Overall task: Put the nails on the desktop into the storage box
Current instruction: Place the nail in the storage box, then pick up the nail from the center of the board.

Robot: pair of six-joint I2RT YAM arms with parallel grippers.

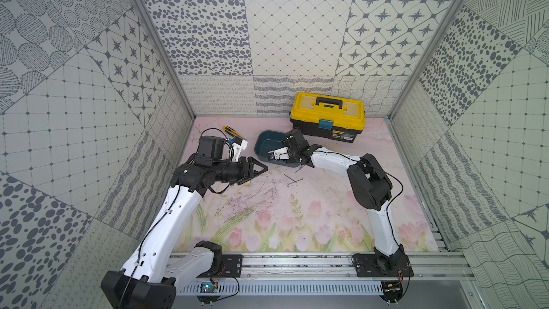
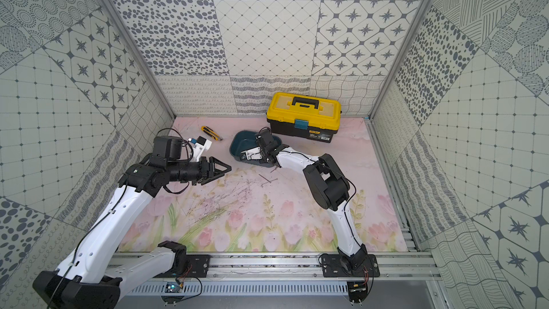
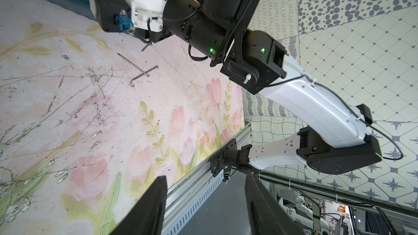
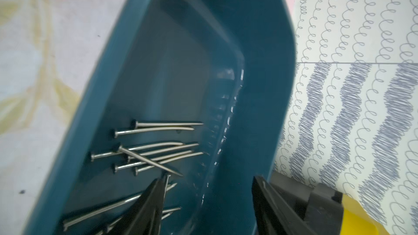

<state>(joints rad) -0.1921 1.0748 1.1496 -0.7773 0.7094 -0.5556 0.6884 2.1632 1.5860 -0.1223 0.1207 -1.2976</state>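
- The right gripper (image 4: 208, 178), its jaws spread wide and clasping nothing, hangs over the storage box (image 4: 260, 64). One slim nail stands close against the tip of a finger (image 4: 156, 191); whether they touch cannot be told.
- Below those jaws, a heap of grey nails (image 4: 153, 154) lies on the floor of the teal box. Most run roughly parallel, and one lies slantwise across the rest.
- The left gripper (image 3: 205, 177) is likewise parted and empty-handed. It is poised above the desktop (image 3: 90, 109) and well apart from the box.
- Two loose nails (image 3: 140, 67) lie crossed on the scuffed, tulip-printed surface, between the two arms and near the box's front wall. They show in both top views (image 1: 294, 180) (image 2: 268, 179).
- A thin dark sliver, too small to identify, sits by the box's near edge under the right arm.
- The box (image 1: 267, 141) sits toward the back of the desktop (image 1: 297, 209), near a yellow-and-black toolbox (image 1: 326, 114) that stands against the rear wall.
- A yellow utility knife (image 1: 230, 132) lies at the back left, beyond the left arm.
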